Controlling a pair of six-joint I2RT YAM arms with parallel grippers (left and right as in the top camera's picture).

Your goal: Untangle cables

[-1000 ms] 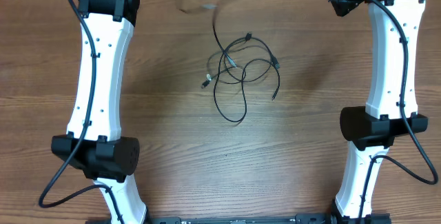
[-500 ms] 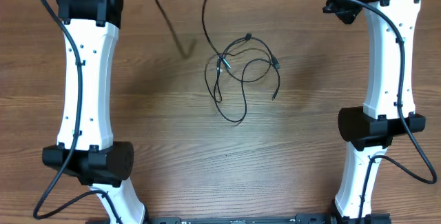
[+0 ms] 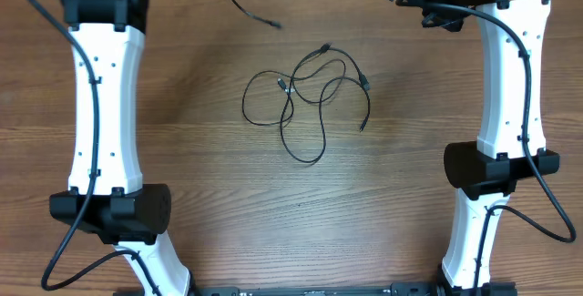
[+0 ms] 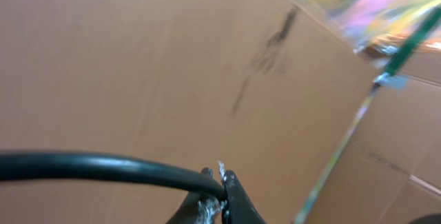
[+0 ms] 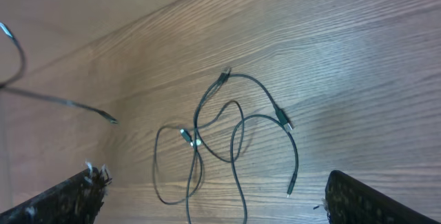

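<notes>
A loose tangle of thin black cables (image 3: 321, 107) lies on the wooden table at mid-centre, with small plugs at the ends. It also shows in the right wrist view (image 5: 238, 138). My left gripper (image 4: 222, 188) is shut on one black cable (image 4: 103, 167) and holds it up in the air. That cable's free end (image 3: 248, 11) hangs above the table's far edge, apart from the tangle, and shows in the right wrist view (image 5: 69, 103) too. My right gripper (image 5: 217, 196) is open and empty, high above the tangle.
The white arm links stand at the left (image 3: 100, 105) and right (image 3: 515, 77) of the table. A brown cardboard wall (image 4: 138, 58) rises behind the table's far edge. A blurred colourful object (image 4: 358, 3) is beyond it.
My left arm moved left and away, drawing one cable up and out of the tangle. The remaining tangle spread, with a loop opened to the left. My right wrist shifted slightly left.
</notes>
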